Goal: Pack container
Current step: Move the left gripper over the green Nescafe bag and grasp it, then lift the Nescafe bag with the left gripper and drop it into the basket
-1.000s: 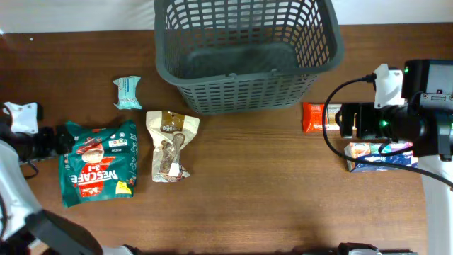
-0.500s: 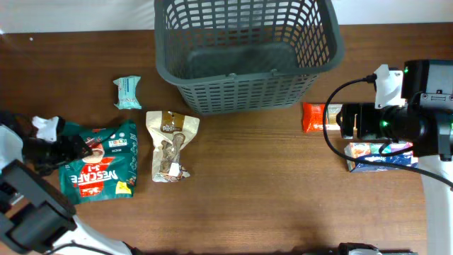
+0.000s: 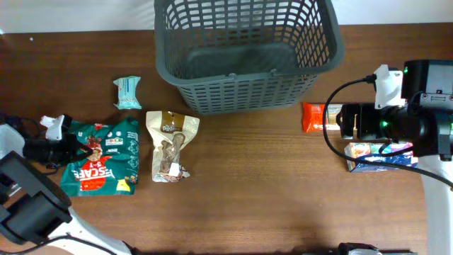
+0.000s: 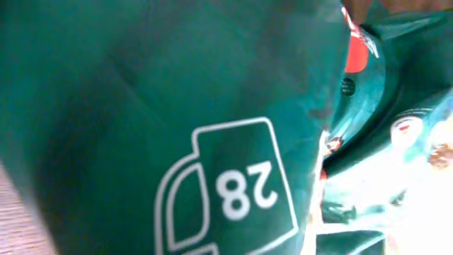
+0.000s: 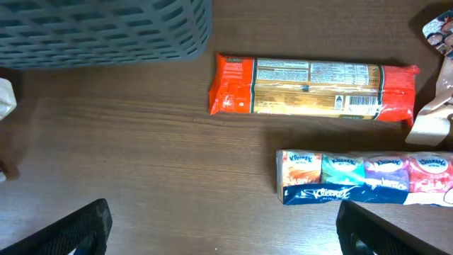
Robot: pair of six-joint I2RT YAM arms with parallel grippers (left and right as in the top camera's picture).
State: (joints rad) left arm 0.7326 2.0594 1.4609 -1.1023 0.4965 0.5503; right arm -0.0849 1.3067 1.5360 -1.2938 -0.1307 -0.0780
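the stiff, light lattice basket (image 3: 241, 91) is set at the desk's far edge and is best taken by its solid rim. the left gripper (image 3: 69, 147) is pressed against the soft nescafe bag (image 3: 99, 161) near the left edge, and its closure cannot be told. the right gripper (image 5: 226, 230) is spread open.

We take this for a robotics lab. Cabled robot arms (image 3: 417, 122) flank a wooden table (image 3: 269, 195) strewn with grocery packets (image 3: 168, 145).
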